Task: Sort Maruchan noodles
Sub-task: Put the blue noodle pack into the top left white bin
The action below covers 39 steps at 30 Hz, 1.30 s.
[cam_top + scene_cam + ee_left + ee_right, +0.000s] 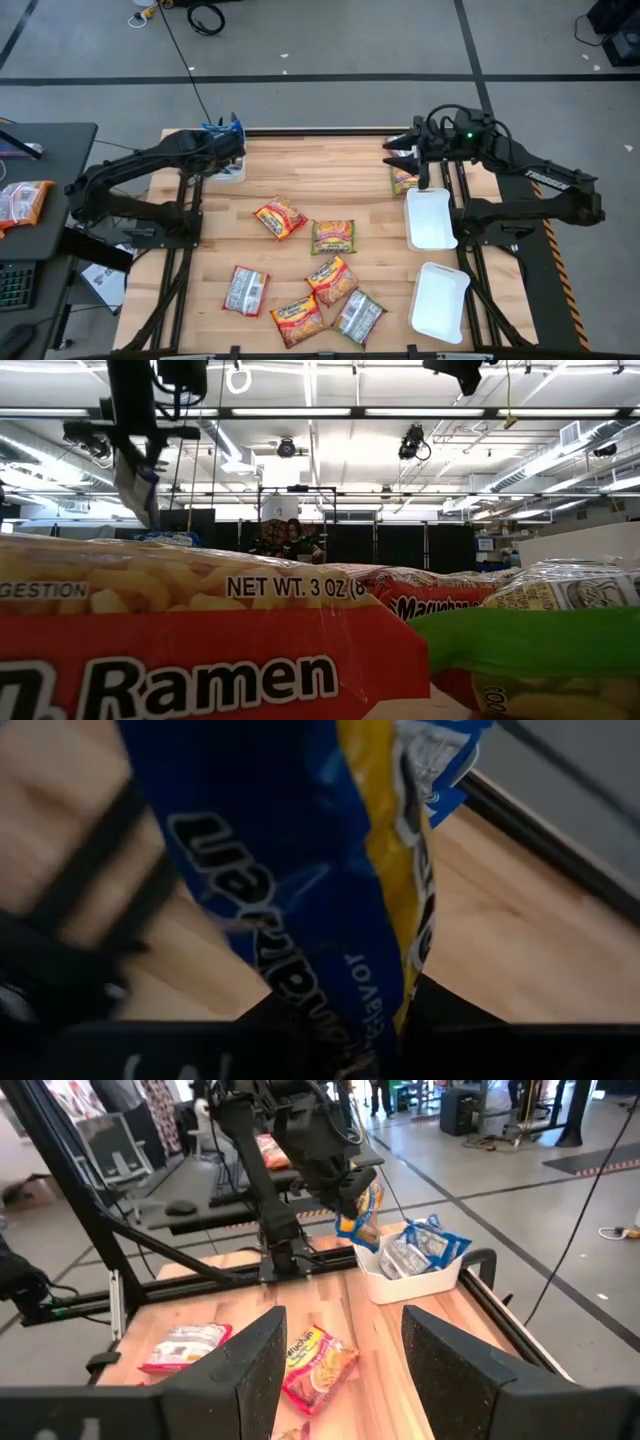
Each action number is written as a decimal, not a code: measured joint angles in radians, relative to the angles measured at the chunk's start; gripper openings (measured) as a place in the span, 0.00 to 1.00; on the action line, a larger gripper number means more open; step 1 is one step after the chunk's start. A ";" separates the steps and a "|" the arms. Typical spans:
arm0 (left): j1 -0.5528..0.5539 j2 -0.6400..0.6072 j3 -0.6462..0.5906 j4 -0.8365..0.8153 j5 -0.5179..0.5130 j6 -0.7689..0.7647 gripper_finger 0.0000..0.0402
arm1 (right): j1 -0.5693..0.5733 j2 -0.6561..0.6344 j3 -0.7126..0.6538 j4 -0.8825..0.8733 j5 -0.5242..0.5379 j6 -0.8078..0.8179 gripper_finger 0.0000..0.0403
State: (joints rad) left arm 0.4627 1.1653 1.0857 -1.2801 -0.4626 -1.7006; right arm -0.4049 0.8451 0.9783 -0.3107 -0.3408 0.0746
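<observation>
Several Maruchan noodle packets lie flat on the wooden table, among them a red one (280, 217), a green one (333, 236) and a silver one (245, 290). At the far left stands a white tray (228, 168) with blue packets (415, 1250) in it. My left gripper (230, 138) is above this tray, shut on a blue-and-yellow packet (362, 1215). My right gripper (400, 156) hovers open at the far right, above a packet (403, 183) that lies on the table. My left gripper pinches the blue-and-yellow packet at one edge (350, 1010) between its two fingers. The fingers slant downward. The packet hangs below them, clear of the white tray underneath.
Two white trays (430, 218) (440, 300) stand along the right side of the table. In the low view, packets (200, 650) close to the camera fill the foreground. Bare wood lies between the far-left tray and the right gripper.
</observation>
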 joint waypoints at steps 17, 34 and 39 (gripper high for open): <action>0.187 -0.001 -0.218 0.344 0.200 -0.357 0.16 | 0.000 -0.001 0.000 -0.114 0.036 -0.049 0.51; 0.398 0.006 -0.352 0.561 0.448 -0.379 0.16 | 0.000 -0.004 0.000 -0.113 0.119 0.004 0.51; 0.449 0.006 -0.389 0.536 0.440 -0.455 0.16 | 0.024 -0.004 0.000 -0.113 0.131 0.057 0.51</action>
State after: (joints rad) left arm 0.9120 1.1713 0.6964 -0.7446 -0.0222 -2.1553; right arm -0.3812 0.8413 0.9783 -0.4236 -0.2101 0.1315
